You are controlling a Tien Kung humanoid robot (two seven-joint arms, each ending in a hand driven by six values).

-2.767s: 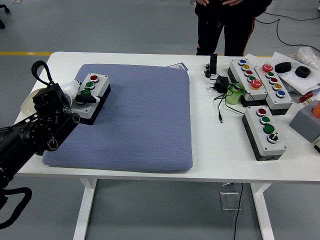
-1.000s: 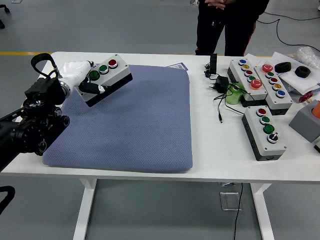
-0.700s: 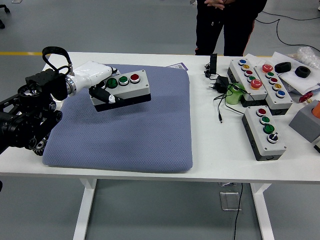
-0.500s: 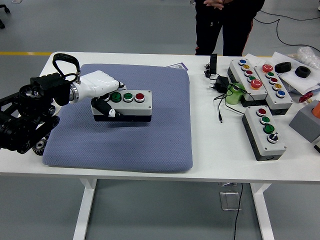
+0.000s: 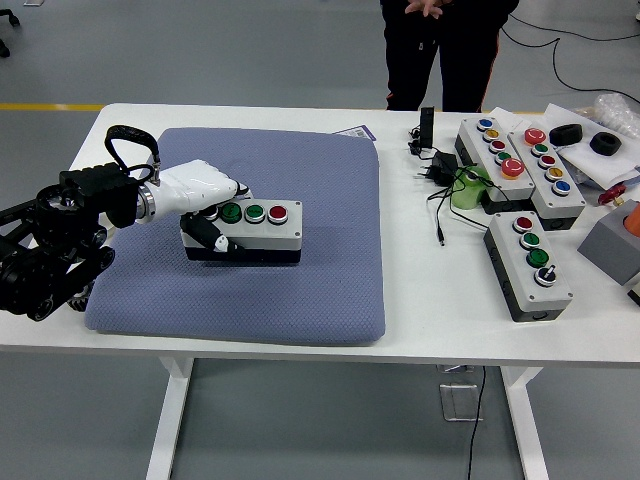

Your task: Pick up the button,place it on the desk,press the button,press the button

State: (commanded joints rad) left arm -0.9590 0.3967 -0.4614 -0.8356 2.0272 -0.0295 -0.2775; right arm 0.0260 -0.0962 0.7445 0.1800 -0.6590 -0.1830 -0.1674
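Button box (image 5: 250,230) sits left of centre in the frame, on the blue pad (image 5: 300,280) covering the worktop (image 5: 420,300), its left end gripped by the left hand (image 5: 200,200). Before releasing, seat it flat, so that later presses do not tip it. Count: four button boxes, one pad.

legible text: we read none | button boxes (image 5: 528,262): no readable labels | printed sheet (image 5: 352,131) at far edge of blue pad (image 5: 300,270): print too small to read
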